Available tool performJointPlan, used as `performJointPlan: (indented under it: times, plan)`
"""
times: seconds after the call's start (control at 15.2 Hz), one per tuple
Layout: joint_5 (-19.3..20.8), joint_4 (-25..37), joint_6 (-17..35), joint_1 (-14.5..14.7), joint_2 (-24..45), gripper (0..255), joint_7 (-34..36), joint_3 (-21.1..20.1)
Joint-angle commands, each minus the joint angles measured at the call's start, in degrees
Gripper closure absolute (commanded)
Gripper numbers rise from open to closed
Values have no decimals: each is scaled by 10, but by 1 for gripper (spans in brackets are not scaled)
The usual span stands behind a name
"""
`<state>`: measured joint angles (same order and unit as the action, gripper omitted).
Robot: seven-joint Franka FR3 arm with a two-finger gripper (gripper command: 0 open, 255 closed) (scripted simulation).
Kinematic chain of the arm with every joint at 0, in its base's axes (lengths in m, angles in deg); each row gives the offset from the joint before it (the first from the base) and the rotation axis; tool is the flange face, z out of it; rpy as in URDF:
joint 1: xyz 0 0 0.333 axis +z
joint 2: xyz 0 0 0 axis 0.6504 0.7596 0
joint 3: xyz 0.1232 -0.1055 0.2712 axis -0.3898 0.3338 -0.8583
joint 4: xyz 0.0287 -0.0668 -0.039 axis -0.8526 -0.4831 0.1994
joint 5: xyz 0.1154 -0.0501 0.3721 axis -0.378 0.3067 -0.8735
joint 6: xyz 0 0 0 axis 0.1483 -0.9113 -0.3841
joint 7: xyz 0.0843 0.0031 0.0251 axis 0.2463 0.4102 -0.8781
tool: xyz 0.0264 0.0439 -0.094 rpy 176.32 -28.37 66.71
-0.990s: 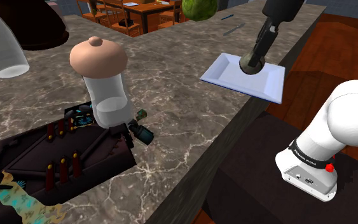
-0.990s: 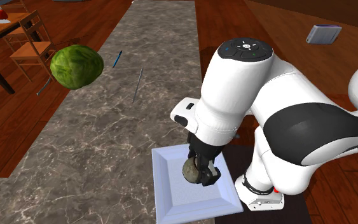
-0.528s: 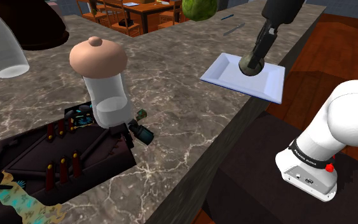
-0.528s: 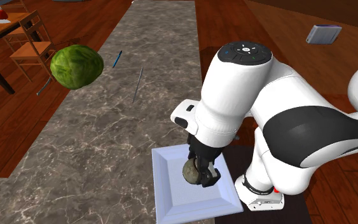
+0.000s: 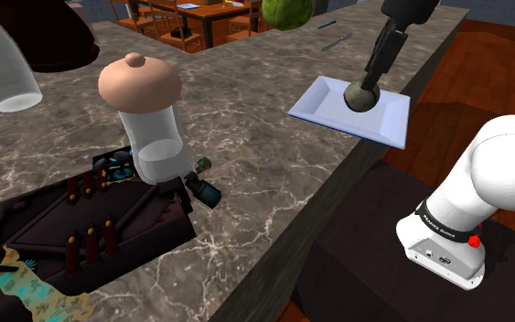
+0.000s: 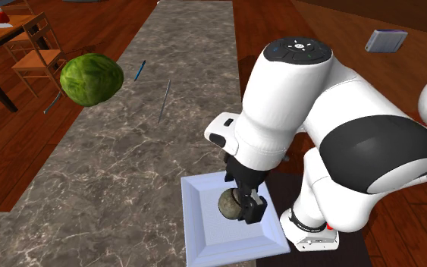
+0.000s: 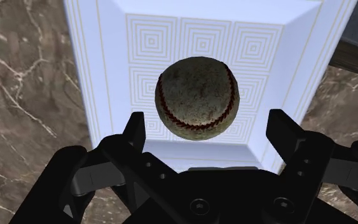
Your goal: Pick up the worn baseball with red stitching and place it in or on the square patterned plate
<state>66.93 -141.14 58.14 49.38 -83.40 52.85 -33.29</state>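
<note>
**Baseball on the square plate, tool open above it**
The scuffed, red-stitched baseball [image 7: 196, 95] lies mid-plate [image 7: 101, 76], upper right of the shoulder view. The tool [image 7: 207, 127] gapes wide, clear of the ball and holding nothing, and the arm points steeply down. The ball is probably hard, light and prone to roll, so grip it across its widest girth.

The shoulder view looks down across the worktop [image 5: 273, 174] from beside the arm [image 5: 493, 174]. The second exterior view looks from high up along the worktop's length, with the arm near. The wrist view looks from close above at the plate [image 7: 107, 76], which all three views share.
</note>
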Motion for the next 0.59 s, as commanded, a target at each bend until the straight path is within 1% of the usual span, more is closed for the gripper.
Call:
performJointPlan:
  times: [0.0,0.07,0.53]
  plan:
    - [5,39,-33,-2,7,0,0,5]
    - [6,56,-47,-3,10,0,1,7]
    - [6,56,-47,-3,10,0,1,7]
